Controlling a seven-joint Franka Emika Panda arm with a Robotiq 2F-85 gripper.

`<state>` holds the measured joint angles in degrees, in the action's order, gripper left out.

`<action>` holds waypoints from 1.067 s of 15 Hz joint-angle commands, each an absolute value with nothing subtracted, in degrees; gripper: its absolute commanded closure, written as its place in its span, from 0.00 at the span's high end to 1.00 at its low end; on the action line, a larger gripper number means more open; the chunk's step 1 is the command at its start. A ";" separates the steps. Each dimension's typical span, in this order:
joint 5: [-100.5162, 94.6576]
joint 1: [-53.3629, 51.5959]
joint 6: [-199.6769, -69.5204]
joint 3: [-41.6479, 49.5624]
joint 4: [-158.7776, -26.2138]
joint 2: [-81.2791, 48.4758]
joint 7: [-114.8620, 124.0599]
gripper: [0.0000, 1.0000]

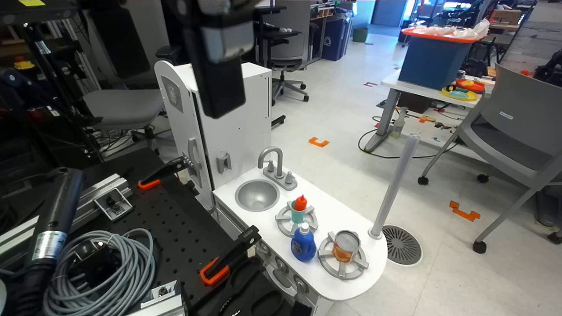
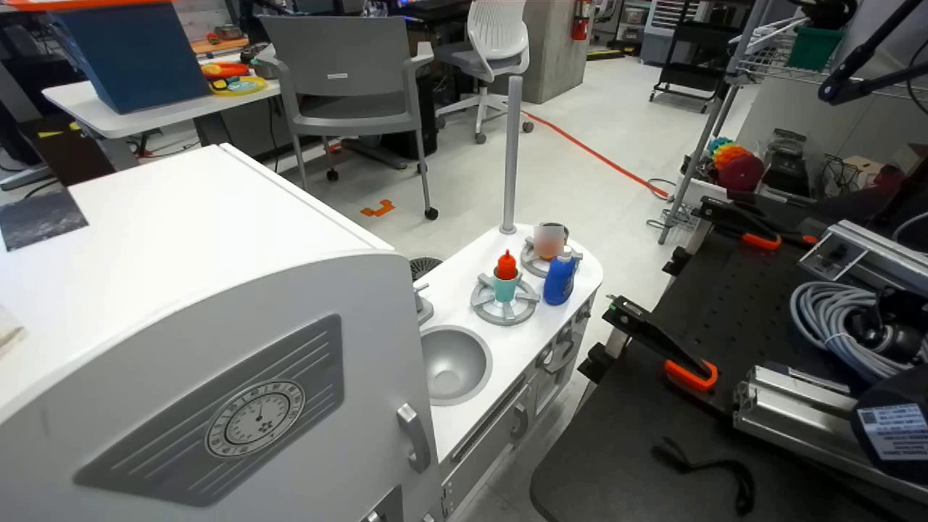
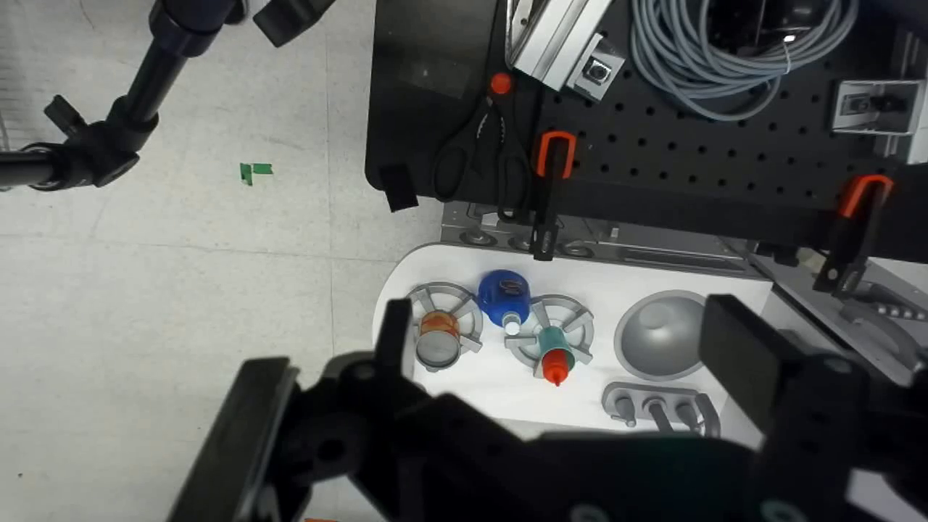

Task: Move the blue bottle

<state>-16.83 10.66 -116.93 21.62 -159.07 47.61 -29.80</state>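
The blue bottle [image 1: 303, 246] stands upright on the white toy-kitchen counter, between two grey burners, with its whitish cap on top. It also shows in an exterior view [image 2: 559, 280] and in the wrist view [image 3: 502, 293]. My gripper [image 3: 562, 322] is open and empty, its two fingers wide apart, high above the counter. In the wrist view the bottle lies between the fingers, nearer the left one. In an exterior view a blurred black finger of the gripper [image 1: 219, 87] hangs at the top, far above the bottle.
A teal cup [image 1: 297, 216] with a red-orange squeeze bottle [image 1: 300, 202] stands on one burner; an orange can [image 1: 344, 250] stands on another. A sink [image 1: 257, 195], faucet [image 1: 274, 160], grey post [image 1: 395, 188] and tall white cabinet [image 1: 237, 105] surround them. Orange-tipped clamps [image 1: 230, 256] line the black table.
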 commanded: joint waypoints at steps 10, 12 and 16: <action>-5.83 -1.27 -124.00 21.40 -141.68 18.35 -24.06 1.00; -2.99 -3.22 -127.83 21.78 -139.10 11.00 -23.97 1.00; -3.47 -0.41 -135.68 15.53 -134.46 -4.39 -18.25 1.00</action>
<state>-4.02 -3.41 -132.16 20.53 -139.53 6.85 -21.96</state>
